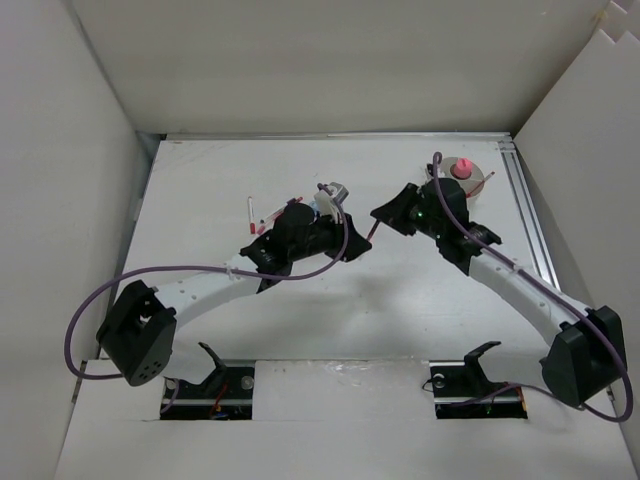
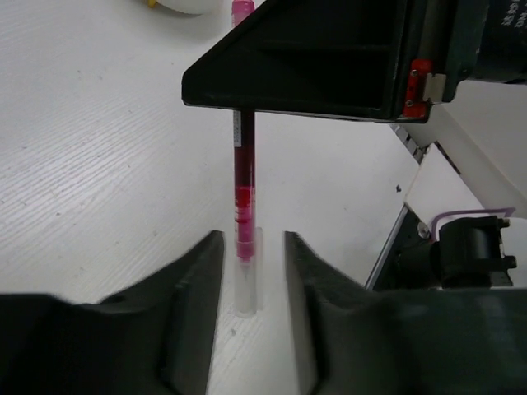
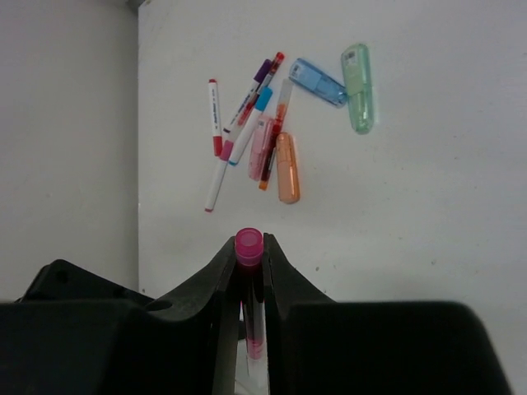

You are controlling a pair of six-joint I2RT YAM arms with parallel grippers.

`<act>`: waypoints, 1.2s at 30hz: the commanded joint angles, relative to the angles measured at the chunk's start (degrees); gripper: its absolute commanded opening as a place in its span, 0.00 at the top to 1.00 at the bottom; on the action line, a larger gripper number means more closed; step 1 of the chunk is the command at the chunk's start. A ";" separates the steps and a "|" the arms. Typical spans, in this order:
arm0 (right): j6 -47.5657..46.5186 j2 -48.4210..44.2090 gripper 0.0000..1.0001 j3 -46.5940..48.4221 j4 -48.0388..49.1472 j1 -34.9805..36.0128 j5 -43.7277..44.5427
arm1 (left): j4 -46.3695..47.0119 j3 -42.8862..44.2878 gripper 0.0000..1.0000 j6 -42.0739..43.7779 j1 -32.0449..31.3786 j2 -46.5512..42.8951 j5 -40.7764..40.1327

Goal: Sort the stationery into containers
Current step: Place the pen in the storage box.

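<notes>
My right gripper is shut on a pink pen and holds it level above the table centre. In the left wrist view the pen runs from the right gripper's black fingers down between my left gripper's open jaws. Its clear cap end lies in the gap, nearer the left jaw. More stationery lies in a pile: white, red, pink and blue pens. The white cup stands at the back right with a pink piece in it.
An orange case, a blue case and a green case lie beside the pile. Two pens lie left of the left gripper. White walls enclose the table; a metal rail runs along its right side.
</notes>
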 commanded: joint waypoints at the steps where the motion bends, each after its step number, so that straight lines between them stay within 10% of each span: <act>1: -0.23 0.47 0.97 1.94 2.28 -0.57 5.84 | 3.51 0.14 0.64 -0.19 -0.25 -0.80 -0.21; 4: -0.23 -0.66 1.00 3.87 0.89 -2.50 9.27 | 2.81 0.14 0.34 -0.19 -0.25 -2.38 -3.80; 7: 0.30 -1.19 1.00 5.89 -0.70 -5.84 10.95 | 1.06 0.14 0.27 0.43 -0.25 -4.31 -8.28; 25: 2.50 11.88 1.00 21.27 -8.79 -25.80 48.10 | -8.18 -5.05 0.27 -1.16 4.49 -3.45 -36.33; 36: 1.97 26.83 1.00 32.35 -14.59 -25.80 59.10 | -7.65 -3.82 0.33 -0.11 7.66 4.02 -33.89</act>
